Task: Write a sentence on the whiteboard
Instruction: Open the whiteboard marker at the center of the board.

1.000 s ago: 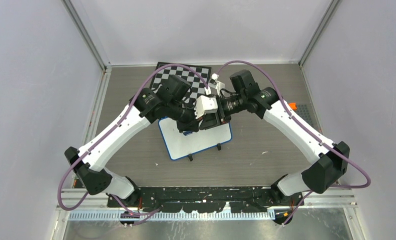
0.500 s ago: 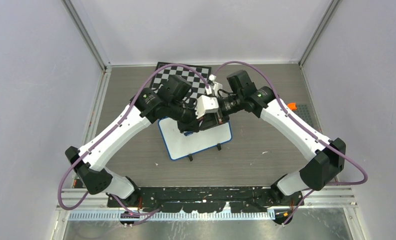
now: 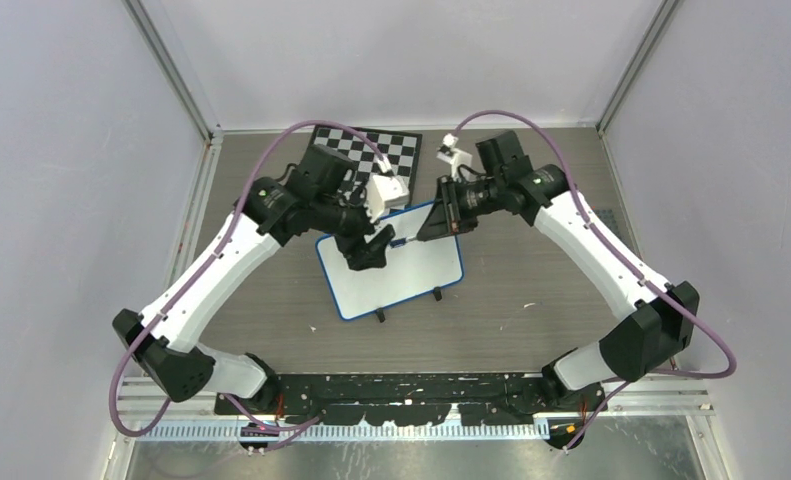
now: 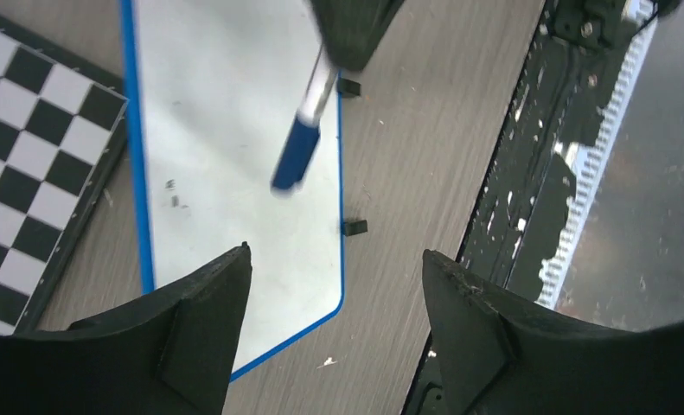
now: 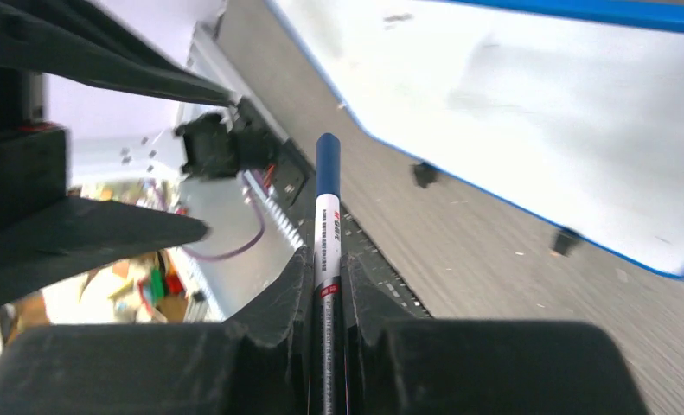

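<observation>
Black mounting rail at the near edge of the grey wood-grain tabletop. Blue-rimmed white rectangular whiteboard lies mid-tabletop, faint specks on it. Over it, left claw spread, nothing between. Beside it, right claw pinching blue-ended white marker, label print unreadable. Black-and-white checkered chessboard behind. Pale lilac walls.

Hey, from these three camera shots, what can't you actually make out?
1. Top view: part of the whiteboard's far edge, covered by the left gripper and right gripper.
2. Left wrist view: dark specks on the board, too small to read.
3. Right wrist view: print on the marker, too small and blurred.
</observation>
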Robot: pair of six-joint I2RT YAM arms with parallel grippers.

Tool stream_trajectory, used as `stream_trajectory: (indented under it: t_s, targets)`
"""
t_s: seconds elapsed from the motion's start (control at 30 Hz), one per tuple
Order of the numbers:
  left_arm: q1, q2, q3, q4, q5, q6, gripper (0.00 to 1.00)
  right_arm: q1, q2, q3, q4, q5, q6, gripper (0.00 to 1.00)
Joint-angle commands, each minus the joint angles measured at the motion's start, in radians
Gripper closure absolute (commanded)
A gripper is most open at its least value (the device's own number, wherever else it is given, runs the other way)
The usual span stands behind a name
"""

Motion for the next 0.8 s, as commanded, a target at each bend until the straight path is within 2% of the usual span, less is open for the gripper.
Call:
stream_trajectory:
  t_s: [0.0,0.07,0.17,0.23,0.33,0.43,0.5,0.63,0.77]
  targets:
    - [0.055,-0.077,0.012,0.088,0.055,-0.071,0.25,-0.042,-0.102,0.024,-0.046,0.168,0.024,1.0]
    - [0.064,-0.087,0.019,0.109,0.053,-0.1,0.24,-0.056,-0.128,0.015,-0.035,0.208,0.031,1.0]
    - [0.064,-0.088,0.001,0.167,-0.004,-0.175,0.24,-0.123,-0.176,-0.02,0.012,0.101,0.018,1.0]
    - [0.065,-0.09,-0.025,0.201,0.008,-0.169,0.23,-0.158,-0.196,-0.045,0.06,-0.006,0.045,1.0]
    - [0.064,-0.081,-0.042,0.209,0.124,-0.148,0.17,-0.168,-0.186,-0.055,0.073,-0.125,0.083,1.0]
    - [0.064,-0.069,-0.029,0.193,0.27,-0.147,0.11,-0.172,-0.149,-0.015,0.007,-0.293,0.007,1.0]
    - [0.064,-0.06,-0.012,0.175,0.363,-0.13,0.1,-0.172,-0.147,0.011,-0.031,-0.315,-0.056,1.0]
    - [0.063,-0.034,-0.014,0.199,0.444,-0.165,0.18,-0.168,-0.164,0.027,-0.035,-0.328,-0.083,1.0]
    - [0.055,-0.011,-0.024,0.228,0.432,-0.193,0.27,-0.139,-0.187,0.012,-0.029,-0.362,-0.099,1.0]
